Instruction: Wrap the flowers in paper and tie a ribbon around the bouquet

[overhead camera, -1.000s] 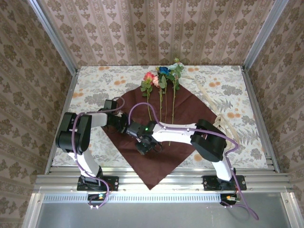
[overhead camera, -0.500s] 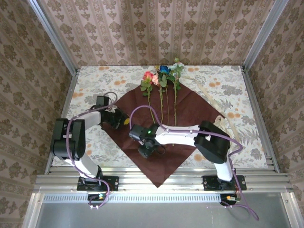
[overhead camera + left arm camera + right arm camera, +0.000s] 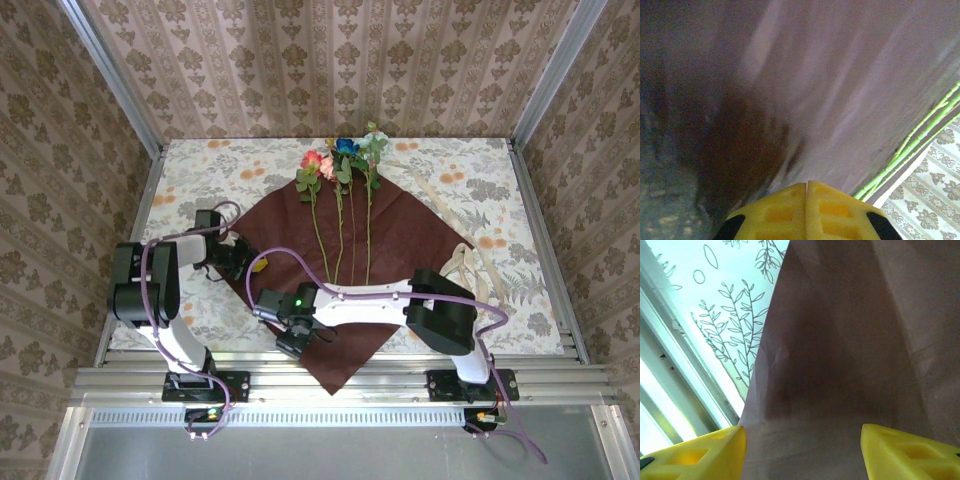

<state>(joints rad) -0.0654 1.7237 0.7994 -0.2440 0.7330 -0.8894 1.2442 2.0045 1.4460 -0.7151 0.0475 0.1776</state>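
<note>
1. The paper [image 3: 400, 240] lies flat on the table [image 3: 200, 170] as a diamond, maroon face up, its near corner reaching the table's front edge
2. The flowers [image 3: 340, 165] lie on the paper's far half, heads bunched at the far corner and spilling just past it, stems running down towards the middle of the sheet
3. The ribbon [image 3: 466, 258] lies on the table to the right of the paper, running along its far right edge and apart from the flowers
4. My left claw [image 3: 252, 266] sits at the paper's left corner; from the left wrist I see the left claw [image 3: 806, 192] clenched, yellow fingertips pressed together
5. I cannot tell whether an edge of the sheet is pinched there; the picture is blurred, with paper filling most of it and green stems [image 3: 900, 152] crossing at the right
6. My right claw [image 3: 288, 345] hangs over the paper's near left edge, its arm stretched across the sheet's near half
7. From the right wrist I see the right claw [image 3: 802, 432] released, its two yellow fingers standing wide apart with nothing gripped, maroon paper between and beyond them
8. In that view the paper's edge runs up the picture, with leaf-print cloth [image 3: 735, 315] to its left
</note>
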